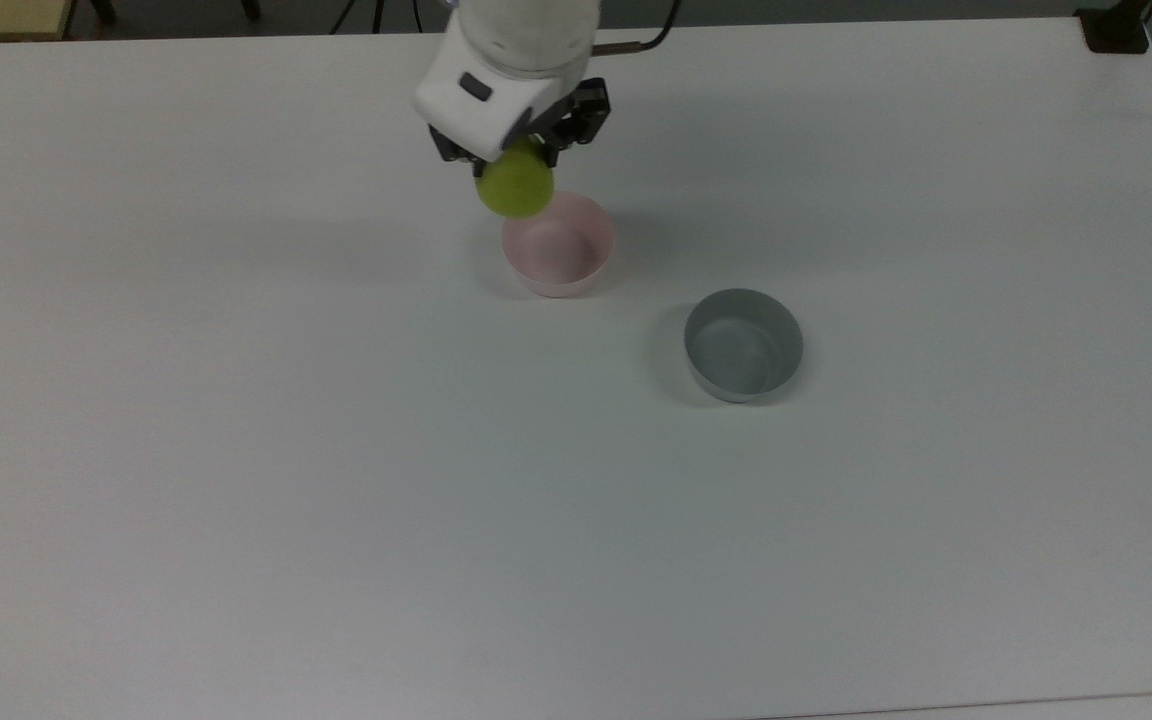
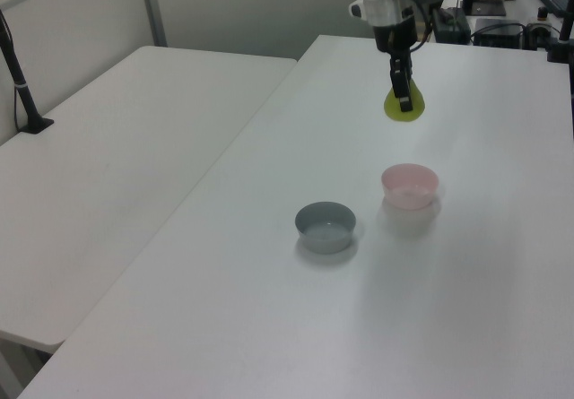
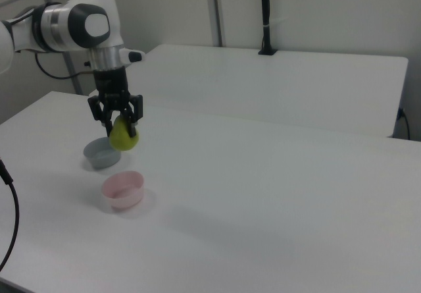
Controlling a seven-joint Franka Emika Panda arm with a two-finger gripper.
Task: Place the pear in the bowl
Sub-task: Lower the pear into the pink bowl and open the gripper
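Pear gripped in jaws, airborne over bowl rim; table around open
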